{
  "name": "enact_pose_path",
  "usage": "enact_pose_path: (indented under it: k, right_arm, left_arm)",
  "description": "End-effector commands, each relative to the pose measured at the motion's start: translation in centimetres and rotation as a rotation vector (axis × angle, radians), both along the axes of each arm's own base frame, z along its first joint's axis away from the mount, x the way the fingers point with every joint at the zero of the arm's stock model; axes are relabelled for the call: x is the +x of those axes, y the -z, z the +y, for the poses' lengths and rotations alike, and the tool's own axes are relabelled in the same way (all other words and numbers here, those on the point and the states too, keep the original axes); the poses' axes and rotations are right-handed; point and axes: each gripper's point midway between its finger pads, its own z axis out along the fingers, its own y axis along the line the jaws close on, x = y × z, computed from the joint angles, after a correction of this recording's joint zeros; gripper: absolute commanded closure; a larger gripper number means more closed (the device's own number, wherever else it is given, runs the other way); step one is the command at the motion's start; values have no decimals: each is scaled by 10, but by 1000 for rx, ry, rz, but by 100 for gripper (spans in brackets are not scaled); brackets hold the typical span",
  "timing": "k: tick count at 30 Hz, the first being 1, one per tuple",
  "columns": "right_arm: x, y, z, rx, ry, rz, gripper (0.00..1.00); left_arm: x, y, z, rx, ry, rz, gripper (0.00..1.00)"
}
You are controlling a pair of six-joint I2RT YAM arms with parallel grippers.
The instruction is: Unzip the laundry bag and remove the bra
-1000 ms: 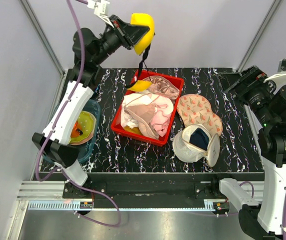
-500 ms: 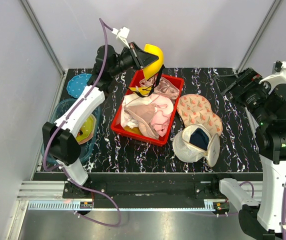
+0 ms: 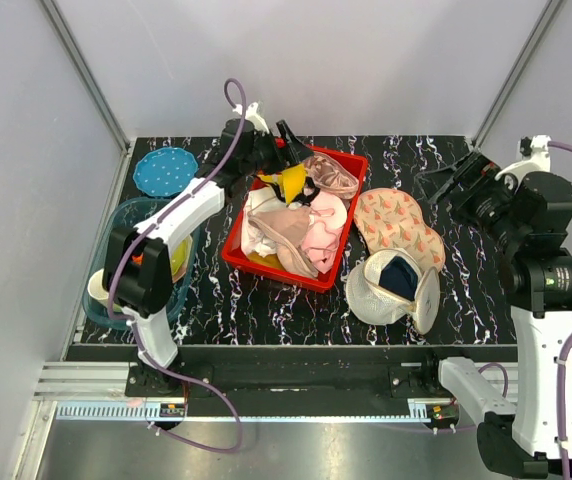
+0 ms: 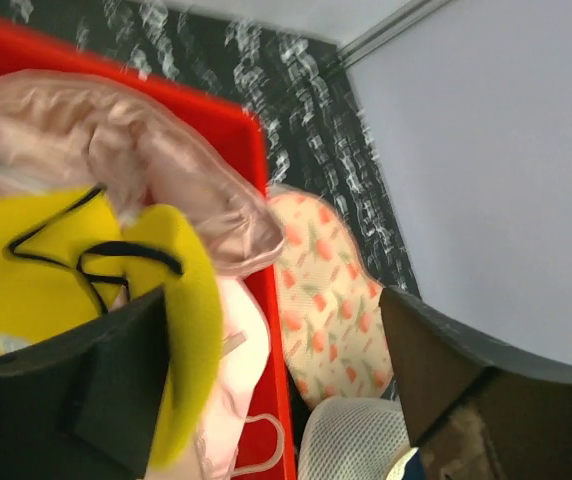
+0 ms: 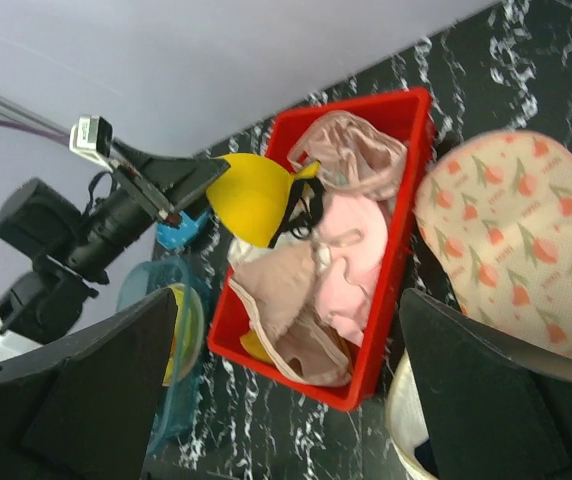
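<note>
Lowered from mid-air a second ago, the bra (image 3: 292,183) now sits at the far-left corner of the red tray (image 3: 284,275). Nearest on the tabletop (image 3: 216,290), the laundry bag (image 3: 381,285) stands unzipped, its flap open. Behind it the peach pad (image 3: 396,225) lies just beside the tray. Farther back, the left jaws gape wide, a yellow cup against one finger. The right jaws hang wide apart, empty.
</note>
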Motion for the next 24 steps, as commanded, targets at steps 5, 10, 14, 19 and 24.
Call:
enact_pose_path:
  k: [5,10,14,19,24]
  right_arm:
    - [-23,106,-5,-75,-8,268,0]
    - [-38,186,6,-16,-53,485,7]
    - [-45,220,6,-4,-40,546,21]
    - [-41,239,15,29,-81,593,39]
    - [-27,268,7,10,-29,639,51]
  left_arm:
    - [-13,-35,25,157,-102,-47,1]
    - [-50,-68,43,251,-145,-150,1]
    - [-72,-73,61,308,-202,-188,1]
    - [-92,-61,71,348,-200,-166,1]
    - [-101,-50,57,319,-133,-135,1]
